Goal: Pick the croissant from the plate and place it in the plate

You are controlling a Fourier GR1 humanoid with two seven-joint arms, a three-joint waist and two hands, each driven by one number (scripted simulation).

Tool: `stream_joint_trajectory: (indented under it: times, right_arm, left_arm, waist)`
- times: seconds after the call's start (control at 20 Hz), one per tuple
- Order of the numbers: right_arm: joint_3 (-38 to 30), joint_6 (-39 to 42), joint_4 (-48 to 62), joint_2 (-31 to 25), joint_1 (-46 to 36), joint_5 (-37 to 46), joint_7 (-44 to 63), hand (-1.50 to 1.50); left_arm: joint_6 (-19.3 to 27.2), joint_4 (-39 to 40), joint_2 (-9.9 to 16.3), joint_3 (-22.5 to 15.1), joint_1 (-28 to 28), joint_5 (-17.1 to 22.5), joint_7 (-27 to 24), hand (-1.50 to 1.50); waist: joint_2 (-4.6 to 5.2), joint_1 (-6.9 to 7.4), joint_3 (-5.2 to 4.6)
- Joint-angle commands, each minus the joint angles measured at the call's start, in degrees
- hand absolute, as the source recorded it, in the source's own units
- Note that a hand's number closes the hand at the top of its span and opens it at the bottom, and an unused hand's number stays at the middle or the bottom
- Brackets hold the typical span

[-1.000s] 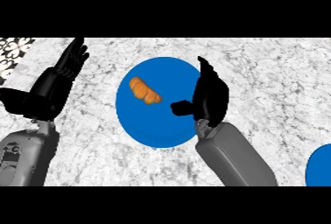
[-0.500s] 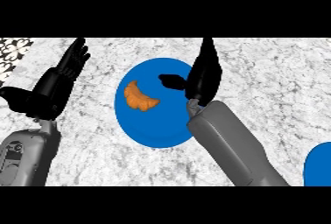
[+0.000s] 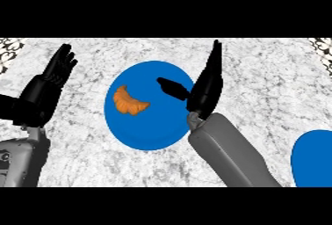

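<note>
Marble counter (image 3: 259,79) bears a blue plate (image 3: 149,132) with a croissant (image 3: 130,102); right hand (image 3: 204,90) spread wide above it.

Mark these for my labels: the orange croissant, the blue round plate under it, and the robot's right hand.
orange croissant (image 3: 130,102), head view, middle of its curved body.
blue round plate (image 3: 148,134), head view, bare lower part.
right hand (image 3: 203,94), head view, on the palm.

croissant (image 3: 130,102) | orange, curved | lying left on blue plate (image 3: 152,132)
</note>
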Motion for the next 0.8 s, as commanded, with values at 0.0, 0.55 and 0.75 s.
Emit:
stream_joint_trajectory:
  times: [0.0, 0.55, 0.75]
  right_arm:
    - [2.80, -7.33, -6.47, 0.23, 7.39, 2.57, 1.85, -1.50]
    - [7.53, 5.33, -42.45, -10.67, 36.51, 6.65, -1.16, -1.50]
    - [9.94, 3.18, -48.37, -14.33, 45.27, 4.61, -4.28, -1.50]
  left_arm:
    - [-0.56, -0.48, 1.01, 1.71, 0.78, 0.55, -0.09, 0.00]
    - [-0.35, -4.35, -0.27, 2.54, 3.08, 1.41, 2.74, 0.00]
    - [-1.52, -3.25, -0.60, 2.41, 5.50, 0.31, -0.97, 0.00]
  waist:
    - [-0.24, -1.46, -0.01]
    - [-0.24, -2.06, -0.01]
    - [-0.15, -1.95, -0.01]
